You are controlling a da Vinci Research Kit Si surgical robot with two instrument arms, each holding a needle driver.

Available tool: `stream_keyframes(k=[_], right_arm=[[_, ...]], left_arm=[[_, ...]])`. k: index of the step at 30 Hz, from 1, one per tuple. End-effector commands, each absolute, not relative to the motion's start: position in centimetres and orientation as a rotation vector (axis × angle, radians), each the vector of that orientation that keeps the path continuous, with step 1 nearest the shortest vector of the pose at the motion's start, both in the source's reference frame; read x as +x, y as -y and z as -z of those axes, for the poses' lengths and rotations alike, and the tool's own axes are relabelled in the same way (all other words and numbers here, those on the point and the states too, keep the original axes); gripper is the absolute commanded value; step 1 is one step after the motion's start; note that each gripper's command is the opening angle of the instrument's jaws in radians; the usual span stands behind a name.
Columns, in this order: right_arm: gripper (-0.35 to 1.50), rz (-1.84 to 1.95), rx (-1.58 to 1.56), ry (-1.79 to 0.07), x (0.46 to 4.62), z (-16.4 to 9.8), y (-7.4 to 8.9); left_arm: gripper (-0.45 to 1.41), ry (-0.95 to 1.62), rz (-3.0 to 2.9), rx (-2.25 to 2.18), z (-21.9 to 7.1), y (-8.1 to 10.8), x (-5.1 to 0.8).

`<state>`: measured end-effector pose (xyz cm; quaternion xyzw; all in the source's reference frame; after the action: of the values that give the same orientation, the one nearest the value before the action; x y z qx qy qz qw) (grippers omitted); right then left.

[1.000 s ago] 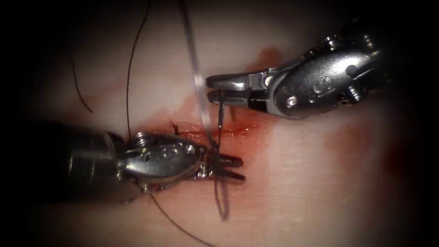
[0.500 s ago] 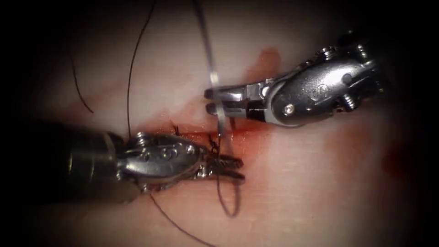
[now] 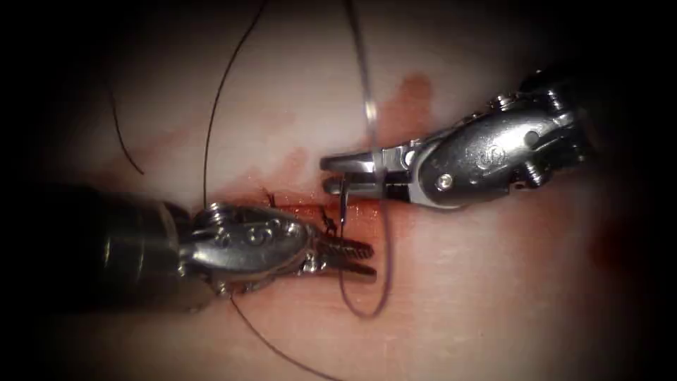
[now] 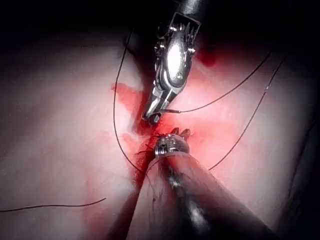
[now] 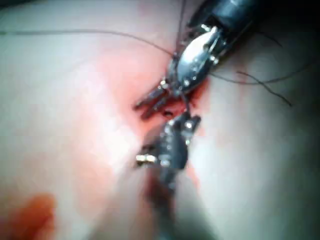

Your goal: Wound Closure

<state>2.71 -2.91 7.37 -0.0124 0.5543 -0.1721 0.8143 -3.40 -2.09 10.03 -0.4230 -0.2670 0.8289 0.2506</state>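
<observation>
The closure looks partly done. Two dark knotted stitches, one (image 3: 271,200) further left and one (image 3: 328,222) further right, sit along the cut (image 3: 296,206), which runs across the tissue (image 3: 479,282) with red fluid (image 3: 412,92) smeared over and above it. To the right of the second knot the cut reads as reddish and not drawn together, so I judge that more stitches are needed there. The thread (image 3: 384,240) is also long and uncut. The right tool (image 3: 345,173) lies just above the cut, its jaws closed down to a narrow gap on the short dark needle, which points down towards the right-hand knot. In the left wrist view the same tool (image 4: 152,116) has the needle sticking out of its tip, with thread running from it. The long thread comes down from the top of the endoscope view, crosses the right tool's jaws, and curves round in a loop below the cut. It then rises again past the left tool (image 3: 350,257). That tool rests on the tissue just below the cut, beside the right-hand knot, with its toothed jaws apart and apparently gripping nothing. The right wrist view shows its jaws (image 5: 150,103) spread too. The needle is held in the right tool's jaws. A loose thread end (image 3: 121,137) lies well off to the left.
</observation>
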Motion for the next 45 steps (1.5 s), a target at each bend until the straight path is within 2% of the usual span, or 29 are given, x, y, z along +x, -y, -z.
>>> stream_keyframes(k=[1,13,45], right_arm=[[-0.35,0.361,-0.029,-1.195,2.77,-7.37,2.89],[-0.35,0.230,-0.090,-1.233,2.83,-7.09,2.54],[-0.35,-0.326,0.282,-1.241,2.79,-7.37,2.13]], left_arm=[[0.10,0.730,-2.256,-1.152,-10.09,2.13,-3.45],[0.09,0.726,-2.257,-1.151,-10.11,2.15,-3.47],[0.09,0.718,-2.264,-1.151,-10.19,2.18,-3.47]])
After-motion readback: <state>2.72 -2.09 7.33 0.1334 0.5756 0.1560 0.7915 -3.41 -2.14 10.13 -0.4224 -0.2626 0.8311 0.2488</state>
